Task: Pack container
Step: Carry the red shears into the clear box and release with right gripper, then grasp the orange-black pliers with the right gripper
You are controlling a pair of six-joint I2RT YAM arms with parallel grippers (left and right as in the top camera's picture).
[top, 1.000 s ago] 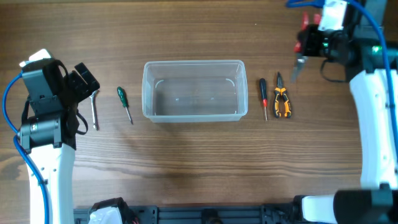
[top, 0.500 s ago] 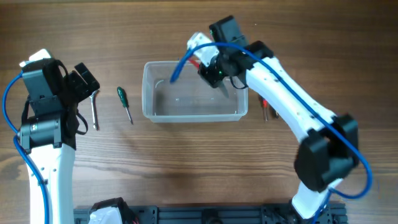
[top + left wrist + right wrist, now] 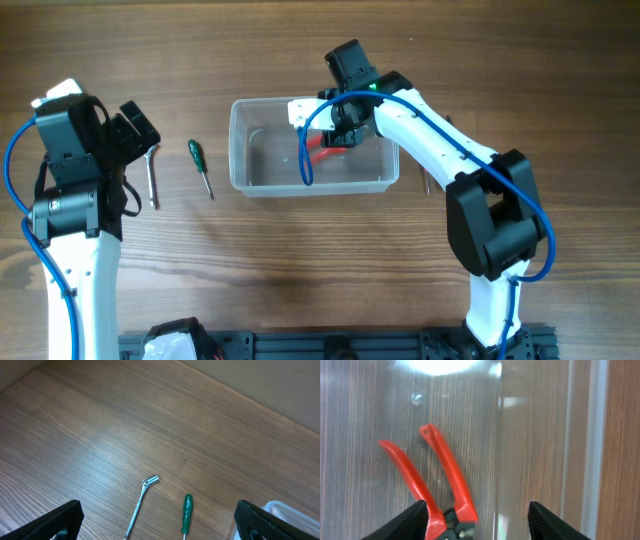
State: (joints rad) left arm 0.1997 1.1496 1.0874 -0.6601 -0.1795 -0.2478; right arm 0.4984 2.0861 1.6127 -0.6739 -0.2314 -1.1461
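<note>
Sitting mid-table, the container (image 3: 265, 160) lies between both arms, so we judge either can reach it. Inside it, the red-handled pliers (image 3: 446, 470) appear to rest on the clear floor. The right gripper (image 3: 477, 520) is just above them with fingers spread wide and clamping nothing, so we take them as released. Off to the left, the wrench (image 3: 142, 502) and the green screwdriver (image 3: 186, 512) lie outside on the table (image 3: 300, 280). Above them is the left gripper (image 3: 157, 522), its fingers likewise wide apart and empty.

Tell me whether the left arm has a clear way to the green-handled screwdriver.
Probably yes: the green-handled screwdriver lies on the wooden table just ahead of the open left gripper, with only the silver wrench and the container beside it, not touching.
</note>
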